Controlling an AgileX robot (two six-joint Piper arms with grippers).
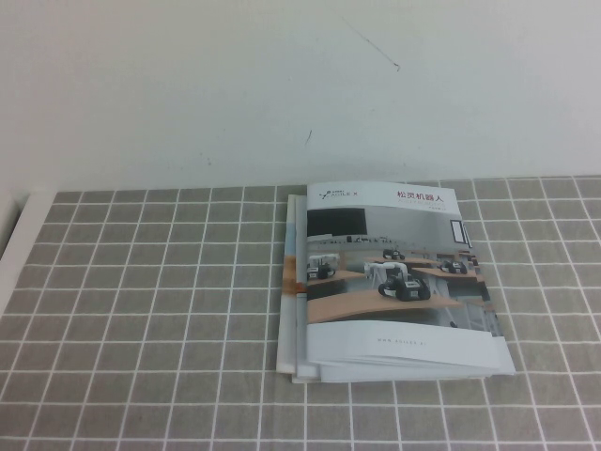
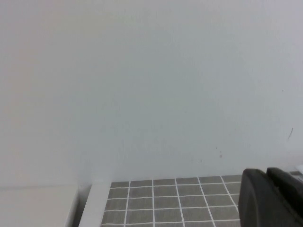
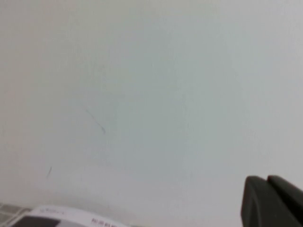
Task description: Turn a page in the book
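Observation:
The book [image 1: 394, 277] lies closed on the grey tiled mat right of the middle in the high view, spine to the left. Its front page [image 1: 390, 310] lies flat, showing robot arms on wooden desks, white borders and a Chinese title. Its far edge shows in the right wrist view [image 3: 61, 218]. Neither arm shows in the high view. My left gripper [image 2: 267, 177] shows in the left wrist view with its two dark fingers pressed together, raised short of the mat's far left part and empty. My right gripper [image 3: 267, 182] is also shut and empty, facing the white wall beyond the book.
Another booklet with an orange-and-blue edge [image 1: 293, 272] lies under the book, sticking out on its left. The grey tiled mat [image 1: 141, 310] covers the table. A white wall [image 1: 282, 85] rises behind it. A white ledge [image 1: 19, 240] borders the mat's left side.

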